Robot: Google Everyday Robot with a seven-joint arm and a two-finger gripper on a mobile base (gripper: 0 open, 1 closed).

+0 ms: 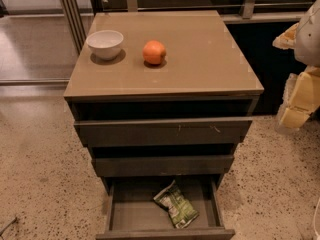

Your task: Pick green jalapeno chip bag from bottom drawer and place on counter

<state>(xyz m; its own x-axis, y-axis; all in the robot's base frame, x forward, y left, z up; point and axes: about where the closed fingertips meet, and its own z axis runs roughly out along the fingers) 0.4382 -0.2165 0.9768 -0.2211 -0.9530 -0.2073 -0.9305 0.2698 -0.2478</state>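
Note:
The green jalapeno chip bag [175, 205] lies flat in the pulled-out bottom drawer [117, 215], right of its middle and turned at a slant. The two drawers above it are pushed further in. The counter [200, 54] is the tan top of the cabinet. My gripper [300, 91] shows at the right edge of the view, beside the cabinet's right side well above counter height. It is well above and to the right of the bag and touches nothing.
A white bowl [105, 43] and an orange fruit [154, 52] stand on the counter's left half. Speckled floor surrounds the cabinet. A dark wall panel and metal rails run behind it.

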